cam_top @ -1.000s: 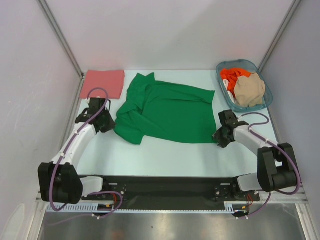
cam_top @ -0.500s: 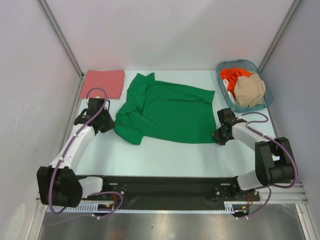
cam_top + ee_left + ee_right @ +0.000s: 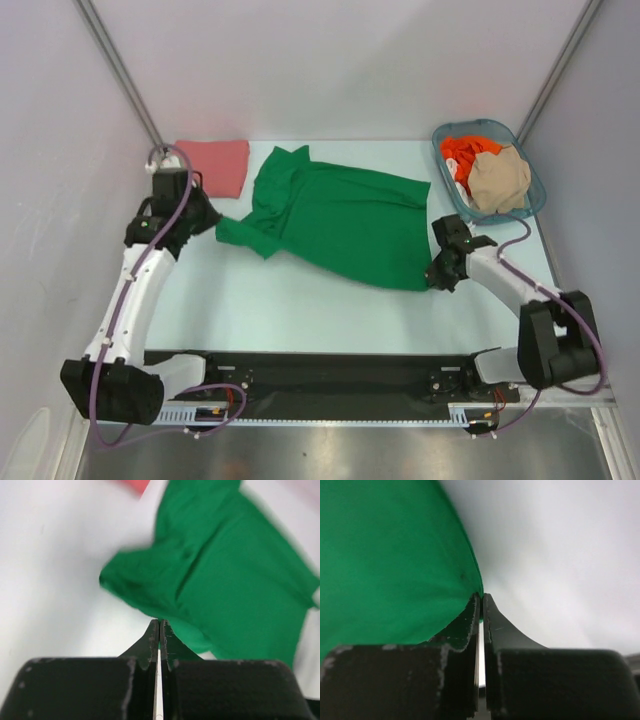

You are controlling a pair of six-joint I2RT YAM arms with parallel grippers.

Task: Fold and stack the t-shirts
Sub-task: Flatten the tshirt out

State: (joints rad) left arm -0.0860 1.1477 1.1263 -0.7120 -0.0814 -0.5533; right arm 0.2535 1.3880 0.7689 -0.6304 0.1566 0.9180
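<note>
The bright green t-shirt (image 3: 335, 215) is stretched across the middle of the table. My left gripper (image 3: 212, 226) is shut on its left sleeve edge and holds it off the table; the sleeve shows blurred in the left wrist view (image 3: 200, 575). My right gripper (image 3: 432, 276) is shut on the shirt's near right corner, seen in the right wrist view (image 3: 395, 555). The salmon-pink t-shirt (image 3: 220, 162) lies folded at the back left. The orange-red t-shirt (image 3: 462, 152) and the beige t-shirt (image 3: 498, 180) lie crumpled in the basket.
The blue-grey plastic basket (image 3: 532, 178) stands at the back right corner. Grey walls close in both sides and the back. A black rail with both arm bases runs along the near edge.
My left gripper has lifted and moved back and left, pulling the green sleeve out. The shirt's near edge now runs at a slant. My right gripper has barely moved.
</note>
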